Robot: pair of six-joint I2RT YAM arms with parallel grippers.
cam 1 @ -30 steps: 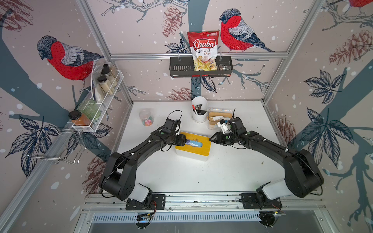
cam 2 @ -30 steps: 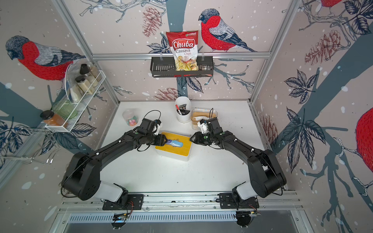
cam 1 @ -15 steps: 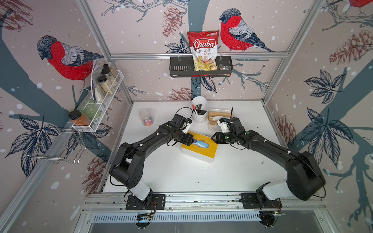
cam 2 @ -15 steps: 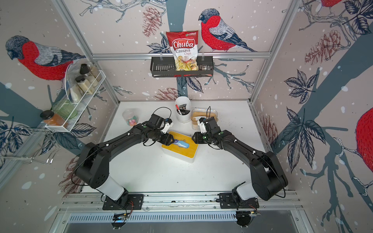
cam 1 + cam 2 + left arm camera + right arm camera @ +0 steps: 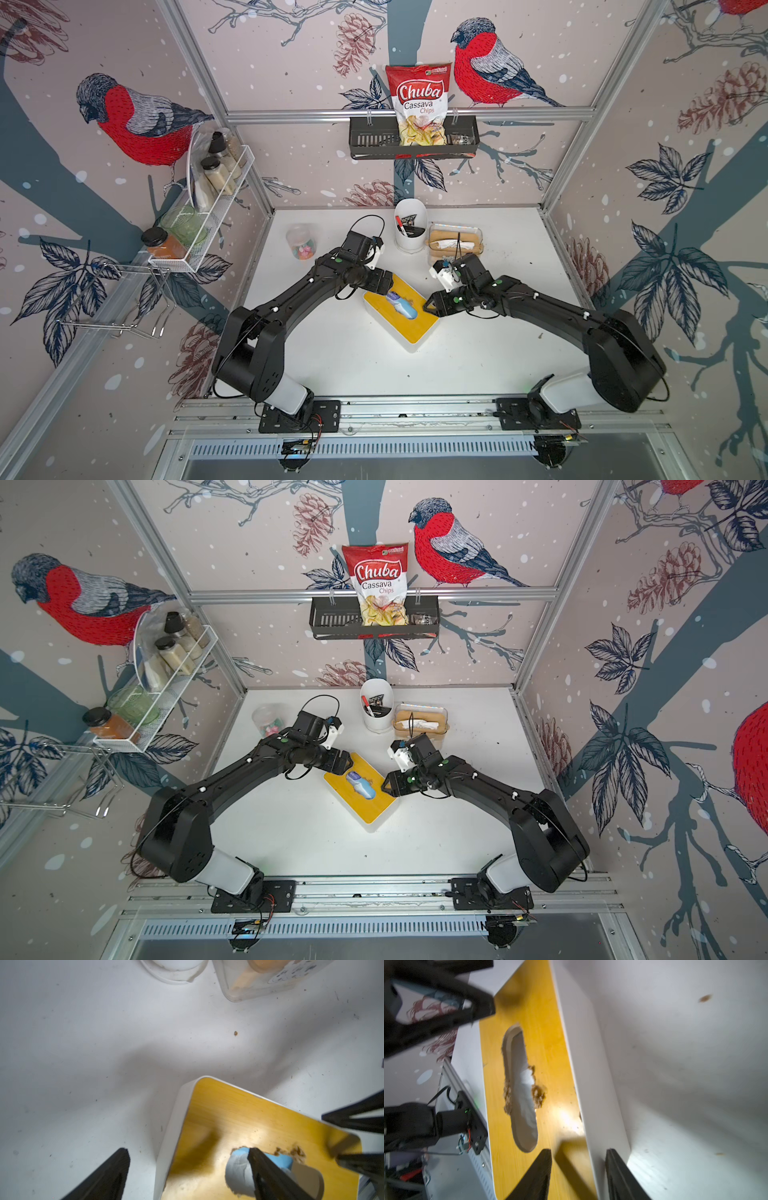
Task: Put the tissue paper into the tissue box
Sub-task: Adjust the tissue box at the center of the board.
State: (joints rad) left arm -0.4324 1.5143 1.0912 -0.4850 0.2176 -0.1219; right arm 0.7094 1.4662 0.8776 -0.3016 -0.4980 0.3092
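1. Though all of it already sits down in the oval slot (image 5: 520, 1084), the tissue paper (image 5: 401, 306), a blue-and-white wad, still shows below the level of the yellow lid of the tissue box (image 5: 417, 330); the box lies skewed at the middle of the white table (image 5: 478, 365); the step in hand looks like the last tucking-in.
2. The left gripper (image 5: 387, 282) hangs at the box's far corner, jaws spread wide, holding nothing; in the left wrist view one finger (image 5: 268, 1176) crosses over the wad and the other stands over bare table.
3. The right gripper (image 5: 428, 306) meets the box corner on its own arm's side, jaws partway apart astride the long edge; whether they pinch it cannot be told; it probably steadies the box.
4. The next move, as judged, calls for narrowing the left jaws and pressing the wad deeper into the slot; its frayed brown rim could snag the paper.
5. Open table lies toward the robot; a white cup (image 5: 410, 226) and a clear tub (image 5: 455, 243) stand near behind the box; the two grippers face closely across the lid, leaving little room between them.
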